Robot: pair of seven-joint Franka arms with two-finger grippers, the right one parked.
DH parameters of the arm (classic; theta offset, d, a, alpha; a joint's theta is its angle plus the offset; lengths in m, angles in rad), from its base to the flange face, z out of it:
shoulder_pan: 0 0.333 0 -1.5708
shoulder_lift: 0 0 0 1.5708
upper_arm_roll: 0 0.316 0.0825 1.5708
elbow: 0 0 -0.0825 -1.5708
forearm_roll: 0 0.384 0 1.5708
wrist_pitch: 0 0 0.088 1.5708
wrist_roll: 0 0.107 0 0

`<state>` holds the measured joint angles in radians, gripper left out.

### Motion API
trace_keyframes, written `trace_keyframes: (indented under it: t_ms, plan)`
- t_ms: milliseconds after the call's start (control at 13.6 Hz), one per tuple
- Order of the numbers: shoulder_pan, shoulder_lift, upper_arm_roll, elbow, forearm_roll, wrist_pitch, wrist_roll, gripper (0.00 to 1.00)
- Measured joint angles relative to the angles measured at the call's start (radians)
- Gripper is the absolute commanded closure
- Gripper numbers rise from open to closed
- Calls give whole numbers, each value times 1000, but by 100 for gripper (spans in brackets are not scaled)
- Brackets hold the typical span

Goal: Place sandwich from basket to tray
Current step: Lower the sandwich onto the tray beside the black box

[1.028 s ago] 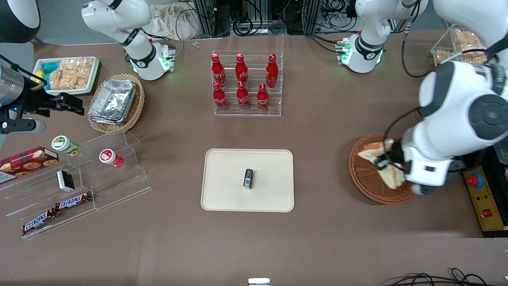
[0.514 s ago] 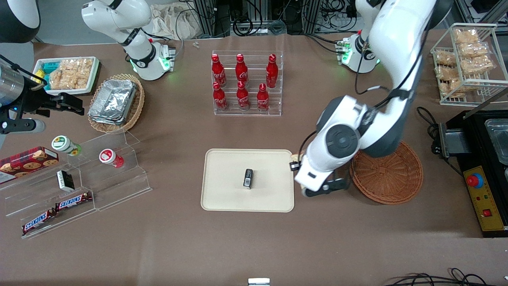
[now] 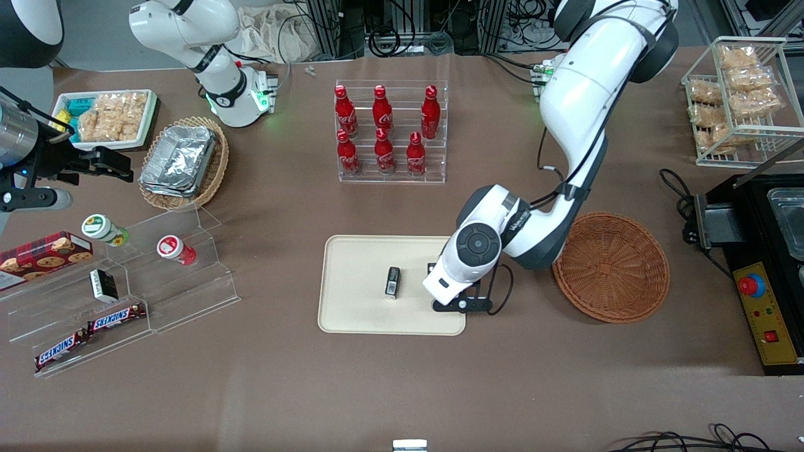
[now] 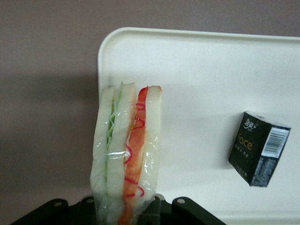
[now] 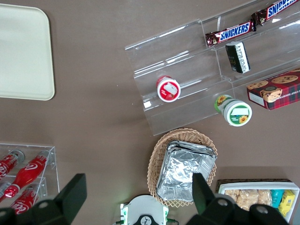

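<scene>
Pincer point(image 4: 126, 208) clamped on the plastic-wrapped triangular white-bread sandwich point(image 4: 125, 150), above the cream rectangular tray point(image 3: 358, 307)'s edge. Advise lowering it clear of the small black box point(image 3: 392, 281).

Left arm reaches from its base down toward the front camera, elbow bent, wrist pointing down at the worktop. Claw point(image 3: 453, 300) hangs low at the wrist's end, jaws clamped on the sandwich point(image 4: 125, 154), which stands on edge between them, filling edge facing the wrist camera
</scene>
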<state>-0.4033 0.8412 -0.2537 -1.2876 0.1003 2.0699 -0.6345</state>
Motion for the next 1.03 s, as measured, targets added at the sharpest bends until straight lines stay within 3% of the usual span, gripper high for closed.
trace_keyframes:
  t_ms: [73,220,294,367,440,1028]
  plan:
    - [-1,16,0,0,1,14,1,98]
    - [-2,34,0,1,2,25,3,78]
    - [-2,38,0,2,2,36,4,55]
    - [-2,42,0,2,2,51,5,11]
    - [-2,45,0,2,2,59,5,1]
    - [-2,50,0,11,2,62,5,1]
